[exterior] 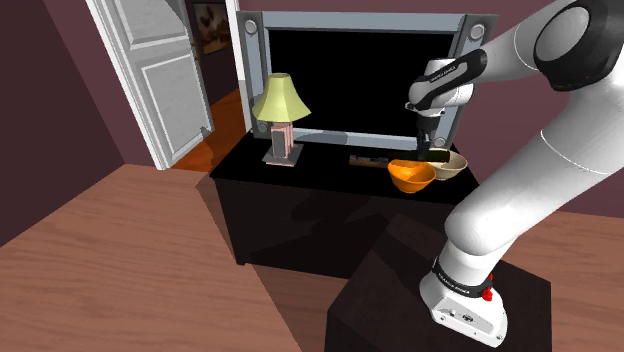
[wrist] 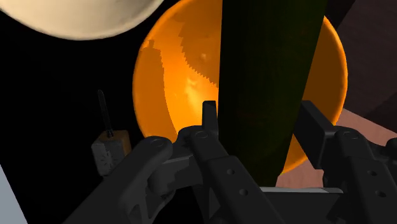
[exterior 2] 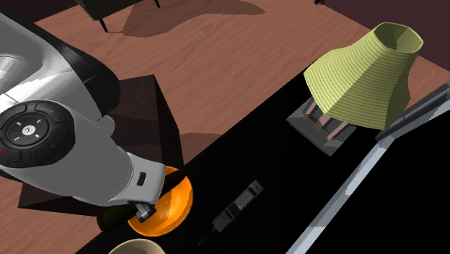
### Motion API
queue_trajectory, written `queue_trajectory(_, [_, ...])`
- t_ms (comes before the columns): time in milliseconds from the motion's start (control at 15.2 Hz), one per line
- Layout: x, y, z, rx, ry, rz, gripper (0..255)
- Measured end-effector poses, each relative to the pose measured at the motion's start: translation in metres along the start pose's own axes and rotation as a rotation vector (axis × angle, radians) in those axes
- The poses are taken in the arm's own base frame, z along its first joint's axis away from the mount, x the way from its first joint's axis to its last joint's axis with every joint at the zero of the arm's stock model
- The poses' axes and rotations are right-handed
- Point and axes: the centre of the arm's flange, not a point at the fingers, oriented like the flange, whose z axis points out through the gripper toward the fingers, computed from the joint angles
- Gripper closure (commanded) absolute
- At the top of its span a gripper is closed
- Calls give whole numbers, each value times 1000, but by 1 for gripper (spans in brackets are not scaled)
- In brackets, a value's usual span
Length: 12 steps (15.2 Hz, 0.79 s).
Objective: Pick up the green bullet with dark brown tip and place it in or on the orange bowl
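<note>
Shoulder view has the end effector hanging just over the orange bowl on the black desk, and the tiny marks on the arm's base are too small to read. Second exterior view has the dark green bullet seen at the bowl's rim, with a handset lying near. Wrist view has the two fingers squeezed on the bullet's sides, right above the bowl; I think it is hard, smooth and light, so it could slip, and its middle is the best place to hold.
</note>
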Motion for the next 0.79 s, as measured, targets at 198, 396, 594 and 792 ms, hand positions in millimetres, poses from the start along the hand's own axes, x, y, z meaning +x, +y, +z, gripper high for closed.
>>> queue_trajectory(198, [0, 1, 16, 0, 0, 0, 255])
queue_trajectory(396, [1, 0, 33, 0, 0, 0, 255])
queue_trajectory(594, [2, 0, 41, 0, 0, 0, 255])
queue_trajectory(792, [2, 0, 43, -1, 0, 0, 255])
